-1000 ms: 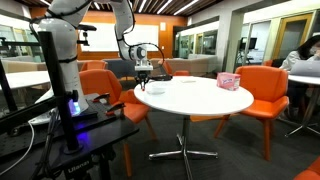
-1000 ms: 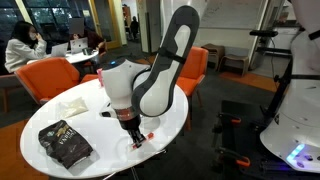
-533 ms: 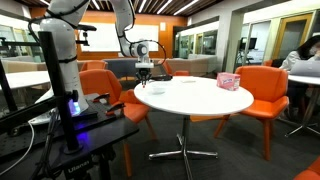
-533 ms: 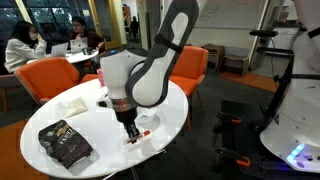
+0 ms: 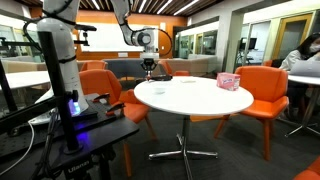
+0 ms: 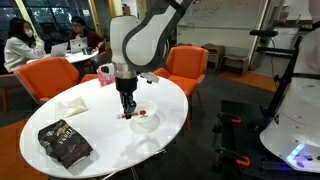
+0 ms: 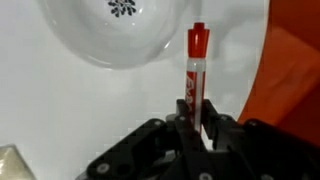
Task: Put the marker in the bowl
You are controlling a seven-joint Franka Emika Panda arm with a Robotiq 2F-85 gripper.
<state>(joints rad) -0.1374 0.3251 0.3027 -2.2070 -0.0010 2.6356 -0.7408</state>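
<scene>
Your claw (image 7: 195,128) is pinching the marker (image 7: 197,70) by its near end, with the fingers pressed onto the barrel. In the wrist view the marker's long axis runs straight out from the claw toward the top of the picture. Its far end is just beside the right rim of the bowl (image 7: 80,35), not over it. From the claw, the bowl lies ahead and to the left in that view, so I judge that the coming move turns on a short sideways shift. That shift should bring the marker over the bowl's middle before you let go.

In an exterior view the claw (image 6: 128,106) hangs over the table (image 6: 95,128), just beside the bowl (image 6: 146,123). A bit of red shows below the fingers. The marker is clear of the table.

Half a second ago the arm was crouched, with the claw down at the table right next to the bowl. Now the arm stands taller and the claw has come up, taking the marker with it. The bowl has not moved. In the other exterior view the claw (image 5: 150,68) also sits higher above the bowl than it did.
</scene>
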